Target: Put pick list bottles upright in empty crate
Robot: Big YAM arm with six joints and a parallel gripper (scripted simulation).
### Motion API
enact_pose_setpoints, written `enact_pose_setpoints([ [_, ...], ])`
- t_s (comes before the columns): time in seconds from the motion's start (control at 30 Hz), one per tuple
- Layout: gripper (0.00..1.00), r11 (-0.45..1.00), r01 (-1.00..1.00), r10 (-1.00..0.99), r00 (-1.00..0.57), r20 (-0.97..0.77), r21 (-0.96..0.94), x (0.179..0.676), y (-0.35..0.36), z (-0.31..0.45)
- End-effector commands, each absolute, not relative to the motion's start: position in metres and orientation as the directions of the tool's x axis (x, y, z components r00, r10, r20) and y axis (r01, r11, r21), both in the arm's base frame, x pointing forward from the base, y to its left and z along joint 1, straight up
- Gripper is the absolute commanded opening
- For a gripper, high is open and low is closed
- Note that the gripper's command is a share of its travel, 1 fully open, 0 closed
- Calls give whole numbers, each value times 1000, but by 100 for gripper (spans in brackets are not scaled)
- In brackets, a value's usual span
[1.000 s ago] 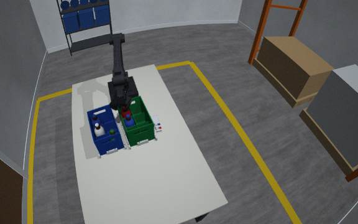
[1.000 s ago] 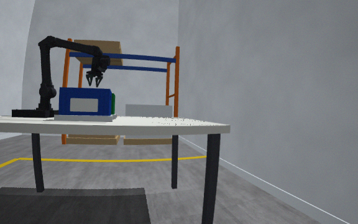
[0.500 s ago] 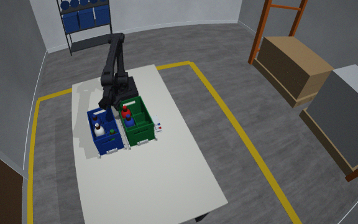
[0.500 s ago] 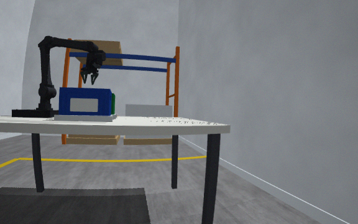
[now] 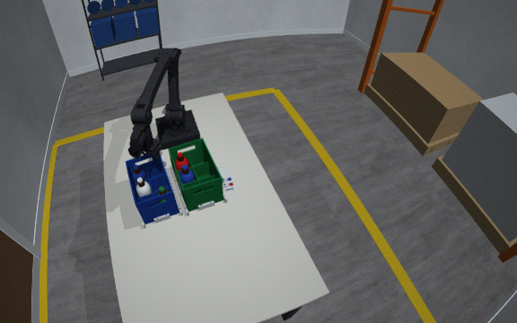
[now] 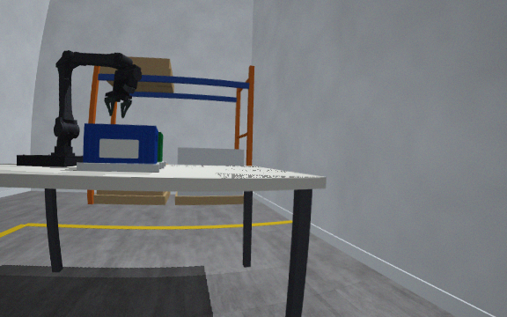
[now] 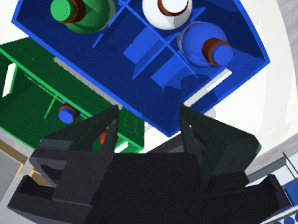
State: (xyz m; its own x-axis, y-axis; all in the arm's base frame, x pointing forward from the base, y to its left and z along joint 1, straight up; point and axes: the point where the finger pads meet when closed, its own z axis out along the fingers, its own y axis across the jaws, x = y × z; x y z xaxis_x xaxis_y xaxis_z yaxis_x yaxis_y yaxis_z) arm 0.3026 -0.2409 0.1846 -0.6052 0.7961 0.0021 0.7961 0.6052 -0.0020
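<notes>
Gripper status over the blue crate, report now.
Gripper open, empty, hovering above the blue crate. Green-, white- and blue-label bottles stand in it. Green crate holds a red and a blue bottle. Nothing blocking the descent.

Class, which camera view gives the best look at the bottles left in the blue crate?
The wrist view: it looks straight down into the blue crate, showing the green bottle, white bottle and blue bottle. The top view shows them small. The exterior view shows only the crate's side.
</notes>
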Motion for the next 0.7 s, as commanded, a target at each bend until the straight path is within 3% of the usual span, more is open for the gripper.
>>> enact_pose_setpoints([
  [0.0, 61, 624, 781, 781, -623, -49, 11, 308, -270, 204],
  [0.67, 61, 624, 781, 781, -623, -45, 1, 261, -346, 203],
])
